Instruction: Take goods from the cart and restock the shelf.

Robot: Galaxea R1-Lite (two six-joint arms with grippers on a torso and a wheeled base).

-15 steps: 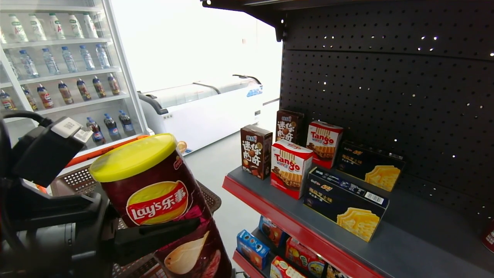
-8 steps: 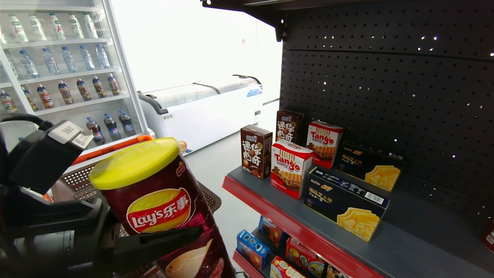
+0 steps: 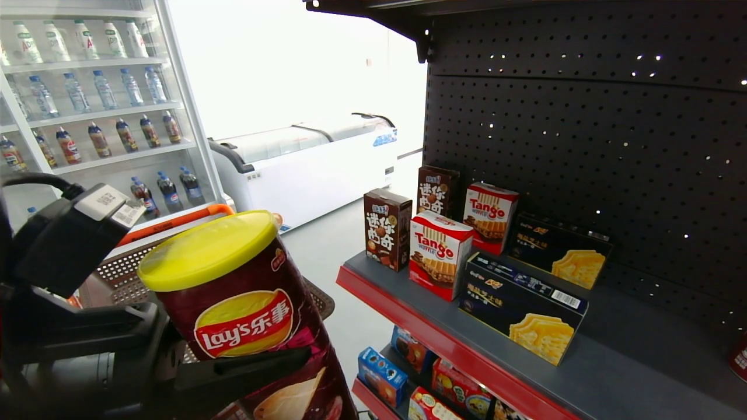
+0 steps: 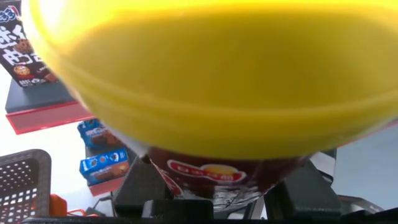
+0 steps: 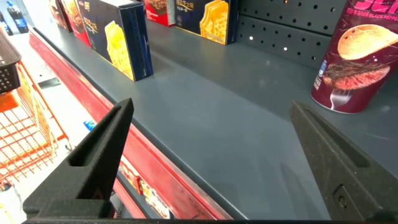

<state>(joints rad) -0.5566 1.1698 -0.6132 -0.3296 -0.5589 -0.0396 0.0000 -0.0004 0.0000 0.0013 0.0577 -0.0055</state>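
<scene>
My left gripper point(image 3: 233, 350) is shut on a dark red chips can point(image 3: 245, 303) with a yellow lid, held tilted above the cart point(image 3: 122, 262) at the lower left. The lid point(image 4: 211, 74) looms close in the left wrist view, the fingers point(image 4: 149, 186) clamped on the can's body below it. The grey shelf point(image 3: 583, 373) with a red front edge lies to the right, apart from the can. My right gripper point(image 5: 214, 155) hangs open over a bare stretch of the shelf point(image 5: 205, 106), nothing between its fingers. A second chips can point(image 5: 357, 56) stands upright against the pegboard.
Biscuit and wafer boxes point(image 3: 437, 254) and dark blue cracker boxes point(image 3: 525, 309) fill the shelf's left part. More goods point(image 3: 382, 376) sit on the lower shelf. A drinks fridge point(image 3: 99, 105) and chest freezer point(image 3: 309, 157) stand behind. The orange cart frame point(image 5: 25, 124) is beside the shelf.
The left gripper and the chips can have drifted slightly right toward the shelf. The shelf goods have not moved.
</scene>
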